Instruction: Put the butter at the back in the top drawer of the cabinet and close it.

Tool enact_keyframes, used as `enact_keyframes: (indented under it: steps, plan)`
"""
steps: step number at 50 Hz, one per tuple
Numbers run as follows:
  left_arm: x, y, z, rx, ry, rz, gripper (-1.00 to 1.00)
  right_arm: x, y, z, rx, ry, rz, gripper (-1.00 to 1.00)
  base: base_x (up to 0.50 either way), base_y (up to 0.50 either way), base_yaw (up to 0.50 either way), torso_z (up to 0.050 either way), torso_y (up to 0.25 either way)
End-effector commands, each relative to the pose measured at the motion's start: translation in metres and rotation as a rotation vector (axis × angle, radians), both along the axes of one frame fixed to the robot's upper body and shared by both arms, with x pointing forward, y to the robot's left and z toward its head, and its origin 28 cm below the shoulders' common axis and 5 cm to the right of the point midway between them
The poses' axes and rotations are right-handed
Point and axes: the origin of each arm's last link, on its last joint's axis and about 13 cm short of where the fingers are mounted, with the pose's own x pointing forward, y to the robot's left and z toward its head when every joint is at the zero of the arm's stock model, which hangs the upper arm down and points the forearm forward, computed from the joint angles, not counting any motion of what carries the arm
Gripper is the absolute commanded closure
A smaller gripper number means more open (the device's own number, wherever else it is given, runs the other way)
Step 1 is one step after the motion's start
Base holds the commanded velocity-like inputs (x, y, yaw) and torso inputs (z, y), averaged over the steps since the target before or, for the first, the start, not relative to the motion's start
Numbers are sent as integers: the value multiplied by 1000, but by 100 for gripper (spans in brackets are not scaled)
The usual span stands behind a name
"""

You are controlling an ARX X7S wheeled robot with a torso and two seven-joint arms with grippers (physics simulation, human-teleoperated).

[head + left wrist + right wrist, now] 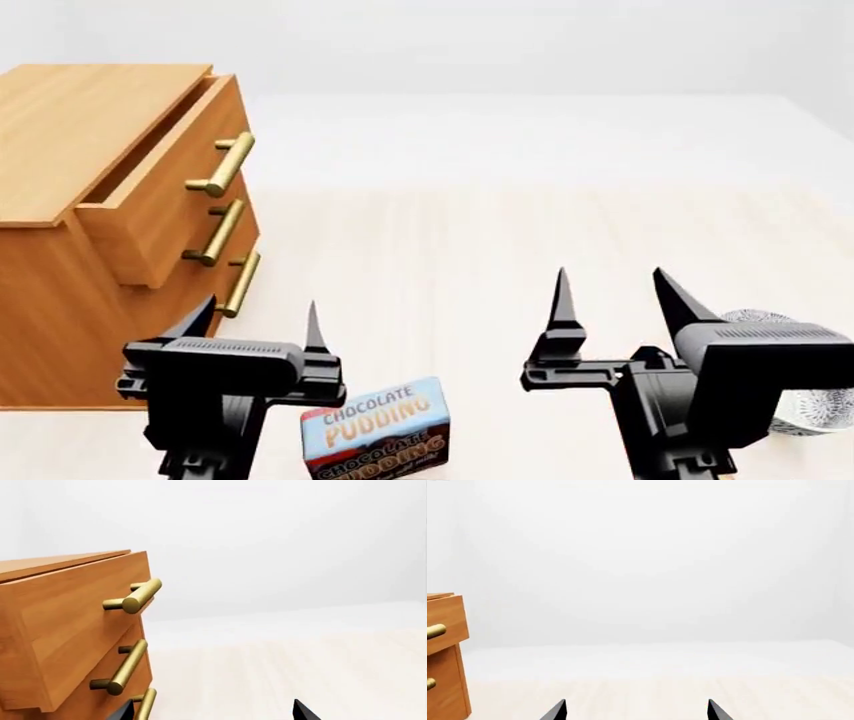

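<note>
The cabinet (pixel 54 300) stands at the left of the light wood table. Its top drawer (pixel 160 205) is pulled out part way, with its brass handle (pixel 223 165) towards the table's middle. In the left wrist view the drawer front (pixel 73 615) and handle (pixel 133 597) are close. The butter is not in view. My left gripper (pixel 259 315) is open and empty, low beside the cabinet's lower drawers; its tips show in its wrist view (pixel 212 710). My right gripper (pixel 611 290) is open and empty over the table; its tips show in its wrist view (pixel 636 710).
A blue-and-brown chocolate pudding box (pixel 376 428) lies at the front, just right of my left gripper. A whitish round object (pixel 811 405) sits behind my right arm at the right edge. The two lower drawers (pixel 220 240) are shut.
</note>
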Motion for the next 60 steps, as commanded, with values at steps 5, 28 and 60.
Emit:
enact_keyframes:
  steps: [5,28,60]
  plan:
    - [-1,0,-2,1,9,-5,-100,-1,1,-1,2,-3,8,-100,0,0,0,0,0]
    - [77,19,143,36,11,-31,-100,-6,-2,-1,11,-6,19,-100,0,0,0,0,0]
    - [198,8,325,188,98,122,-100,-4,-5,-6,11,3,30,-100,0,0,0,0,0]
